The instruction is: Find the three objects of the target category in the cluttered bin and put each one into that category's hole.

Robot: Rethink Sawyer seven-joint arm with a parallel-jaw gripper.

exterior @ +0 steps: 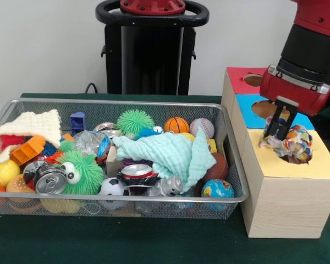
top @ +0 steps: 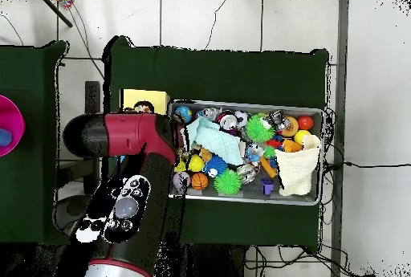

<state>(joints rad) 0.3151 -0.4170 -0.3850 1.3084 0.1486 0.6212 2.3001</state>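
The gripper (exterior: pixel 281 127) stands over the yellow-topped section of the wooden box (exterior: pixel 289 190), its fingers pinching a crumpled multicoloured wrapper (exterior: pixel 290 144) that rests at the mouth of the yellow hole (the hole itself is mostly covered by it); this looks like the deposit step, with the object at its hole but not yet dropped in; the next move calls for the fingers to spread so the wrapper falls through, then a return to the wire bin (exterior: pixel 237 165), where a crushed can (exterior: pixel 50 180) and other clutter lie.
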